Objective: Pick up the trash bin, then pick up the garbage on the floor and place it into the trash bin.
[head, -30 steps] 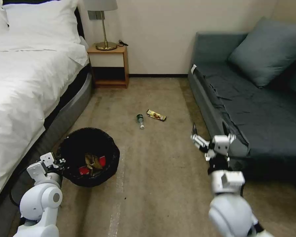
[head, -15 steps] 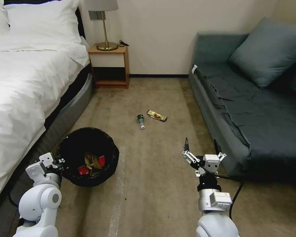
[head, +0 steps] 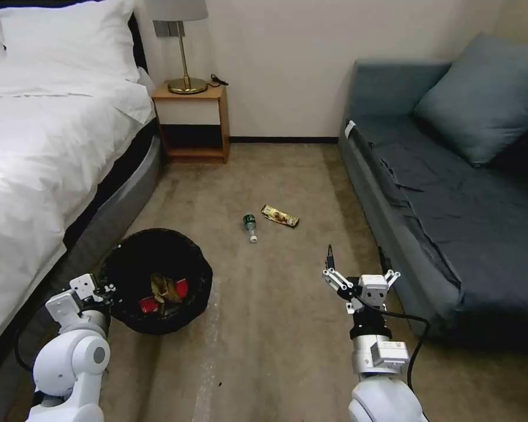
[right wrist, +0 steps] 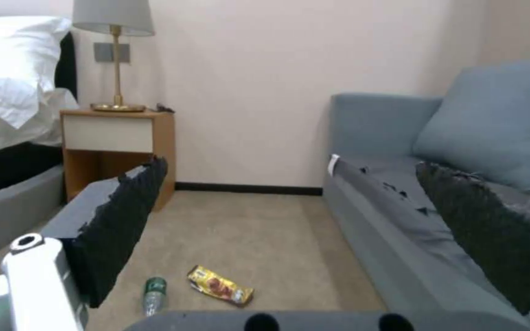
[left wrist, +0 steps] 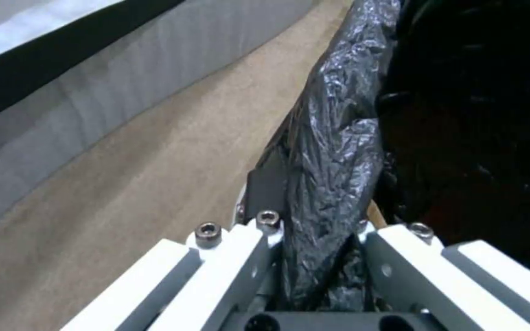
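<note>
Head view: right gripper (head: 356,262), lowered to lower centre, gapes wide toward bottle (head: 250,224) and wrapper (head: 280,215); left gripper (head: 102,288) clamps trash bin (head: 120,266) rim.

no readable text, snack wrapper (right wrist: 220,285) print too blurred, bottle (right wrist: 154,291) label illegible

Left gripper (left wrist: 323,239): white metal finger bars with hex-socket screws, clamped on the crinkled black plastic bag (left wrist: 332,151) folded over the bin rim. One dark finger pad (left wrist: 268,186) pressed flat against the outer side of the bag. Dark bin interior (left wrist: 480,115) beyond the rim; contents not discernible. Plain beige-brown short-pile carpet (left wrist: 148,174) beside the bin. Grey upholstered bed base (left wrist: 112,82) running along the far side of the carpet, black band and white sheet above it.
</note>
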